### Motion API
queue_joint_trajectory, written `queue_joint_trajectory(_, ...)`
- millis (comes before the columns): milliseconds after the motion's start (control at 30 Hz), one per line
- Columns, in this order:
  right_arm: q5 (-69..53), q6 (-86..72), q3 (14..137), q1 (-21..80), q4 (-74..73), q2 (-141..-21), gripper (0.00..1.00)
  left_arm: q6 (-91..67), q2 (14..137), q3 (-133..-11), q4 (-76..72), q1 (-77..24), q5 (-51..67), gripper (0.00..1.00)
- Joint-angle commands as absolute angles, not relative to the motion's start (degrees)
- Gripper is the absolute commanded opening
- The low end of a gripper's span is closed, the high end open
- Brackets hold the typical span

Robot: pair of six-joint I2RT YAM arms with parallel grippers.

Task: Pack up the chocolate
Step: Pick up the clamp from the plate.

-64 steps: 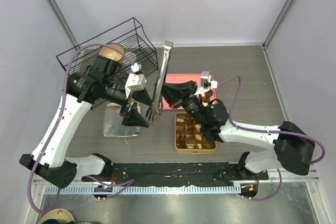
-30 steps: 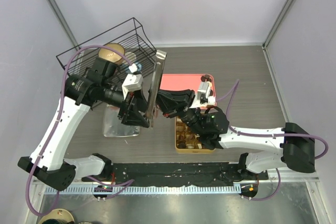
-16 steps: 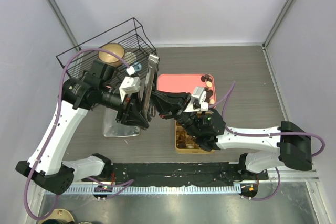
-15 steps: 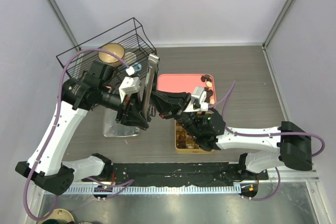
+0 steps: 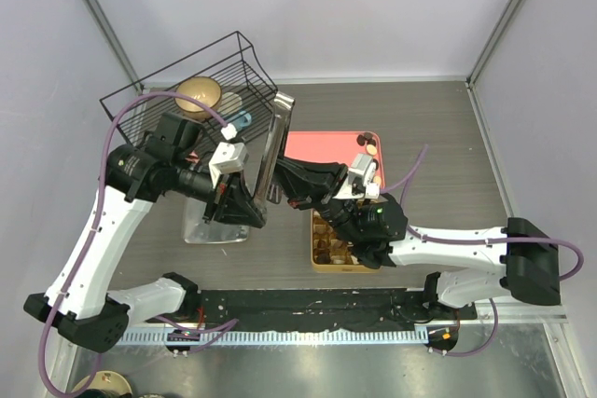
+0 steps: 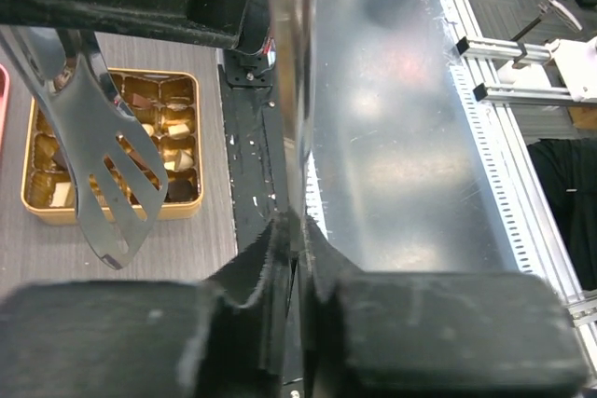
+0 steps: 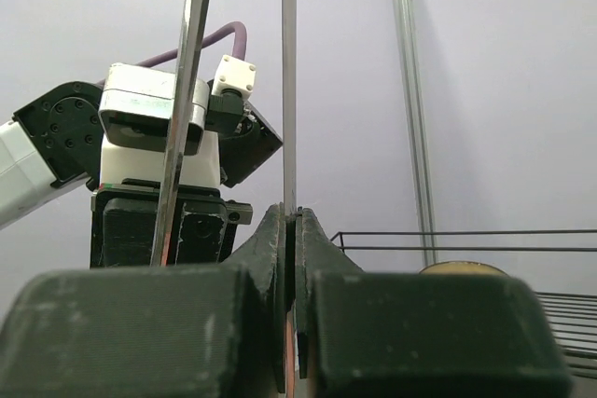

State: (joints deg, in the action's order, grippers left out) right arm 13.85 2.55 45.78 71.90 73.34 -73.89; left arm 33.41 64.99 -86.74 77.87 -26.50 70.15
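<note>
Metal tongs (image 5: pixel 277 148) stand upright between the arms above the table. My left gripper (image 5: pixel 256 204) is shut on one arm of the tongs (image 6: pixel 297 90), its jaws pinching the strip. My right gripper (image 5: pixel 283 174) is shut on the other thin arm (image 7: pixel 289 81). The free slotted head (image 6: pixel 104 184) hangs just left of the gold tin (image 6: pixel 56 216). Chocolate (image 5: pixel 340 235) fills several cells of the tin (image 5: pixel 317 266). More chocolate (image 5: pixel 369 146) lies at the right end of the pink tray (image 5: pixel 322 144).
A black wire basket (image 5: pixel 201 76) holding a tan bowl (image 5: pixel 199 93) stands at the back left. A shiny metal tray (image 5: pixel 210 228) lies under the left arm. The left wrist (image 7: pixel 154 128) faces my right camera closely.
My left gripper has closed onto the tongs' arm. The tongs and both grippers shifted slightly, and the tongs' top end now leans a little to the right.
</note>
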Motion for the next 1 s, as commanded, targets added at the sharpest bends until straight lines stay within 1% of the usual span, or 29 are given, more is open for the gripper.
queue_joint_trajectory(0, 14.1, 1.3, 47.7, 72.2, 76.9, -72.2, 0.01, 34.0, 64.6, -87.9, 95.2, -26.5, 70.7, 0.06)
queue_joint_trajectory(33, 13.9, 1.0, 47.6, 72.2, 76.7, -72.2, 0.01, 33.8, 64.9, -88.3, 95.2, -26.5, 70.6, 0.04)
queue_joint_trajectory(100, 14.6, 0.1, 46.8, 72.2, 75.7, -71.0, 0.05, 33.7, 65.0, -89.0, 95.1, -26.5, 69.5, 0.00)
queue_joint_trajectory(133, 14.9, 0.1, 46.3, 72.2, 73.8, -70.1, 0.08, 33.7, 65.0, -89.4, 95.2, -26.5, 69.1, 0.00)
queue_joint_trajectory(167, 14.9, 0.1, 45.7, 72.2, 72.2, -69.0, 0.15, 33.5, 65.0, -90.0, 95.2, -26.5, 68.3, 0.00)
queue_joint_trajectory(200, 14.9, 0.1, 44.6, 72.2, 70.2, -67.3, 0.19, 33.5, 65.2, -90.3, 95.1, -26.5, 67.8, 0.00)
queue_joint_trajectory(233, 14.9, 0.1, 44.3, 72.2, 64.5, -63.8, 0.22, 33.4, 65.4, -90.5, 95.2, -26.5, 67.2, 0.00)
queue_joint_trajectory(267, 15.3, -1.1, 44.2, 72.2, 60.7, -61.5, 0.28, 33.4, 66.1, -91.0, 95.1, -26.5, 66.7, 0.00)
queue_joint_trajectory(300, 15.4, -1.1, 44.6, 72.2, 56.5, -59.6, 0.31, 33.4, 66.5, -91.3, 95.1, -26.5, 64.8, 0.00)
queue_joint_trajectory(333, 15.0, -1.1, 45.2, 72.2, 48.3, -55.8, 0.34, 33.1, 67.1, -91.7, 94.7, -26.5, 63.6, 0.00)
queue_joint_trajectory(367, 14.2, -0.6, 45.7, 72.2, 44.4, -54.3, 0.36, 32.8, 68.5, -92.4, 94.7, -26.5, 62.2, 0.00)
queue_joint_trajectory(400, 13.8, -0.4, 47.0, 72.2, 40.5, -53.0, 0.44, 32.6, 69.1, -92.5, 94.7, -26.5, 59.4, 0.00)
queue_joint_trajectory(433, 13.5, 1.0, 48.0, 72.2, 32.5, -50.9, 0.48, 32.6, 69.6, -92.6, 94.6, -26.5, 58.2, 0.00)
queue_joint_trajectory(467, 12.3, 1.4, 49.1, 72.2, 28.5, -50.2, 0.51, 32.7, 70.1, -92.5, 94.1, -26.5, 57.1, 0.00)
queue_joint_trajectory(500, 11.7, 1.9, 51.7, 72.2, 24.6, -49.8, 0.57, 32.6, 70.2, -92.4, 93.8, -26.5, 56.2, 0.00)
queue_joint_trajectory(533, 11.4, 2.7, 52.8, 72.2, 18.0, -49.4, 0.59, 32.9, 70.1, -92.3, 93.4, -26.5, 54.8, 0.00)
queue_joint_trajectory(567, 11.6, 3.1, 53.9, 72.2, 15.3, -48.9, 0.62, 33.0, 70.0, -92.3, 93.2, -26.5, 54.1, 0.00)
queue_joint_trajectory(667, 11.7, 4.7, 56.9, 71.9, 8.6, -47.8, 0.80, 33.4, 69.8, -93.0, 93.7, -26.7, 52.1, 0.00)
queue_joint_trajectory(767, 10.0, 6.3, 59.8, 70.7, 3.4, -47.6, 0.93, 34.7, 69.6, -93.4, 95.0, -27.2, 50.7, 0.01)
queue_joint_trajectory(867, 3.5, 6.9, 63.8, 68.0, -1.9, -49.3, 0.99, 35.1, 68.7, -92.5, 95.0, -28.6, 48.9, 0.01)
queue_joint_trajectory(900, 1.5, 6.4, 66.5, 67.1, -4.8, -51.3, 0.99, 35.2, 68.6, -92.2, 95.1, -29.5, 48.6, 0.01)
queue_joint_trajectory(933, -4.2, 5.9, 68.0, 65.8, -6.2, -52.3, 0.99, 35.3, 68.1, -92.0, 95.1, -29.8, 48.6, 0.01)
queue_joint_trajectory(967, -6.9, 5.2, 69.4, 62.3, -7.6, -53.6, 0.99, 35.4, 67.9, -91.7, 95.1, -30.1, 48.6, 0.01)
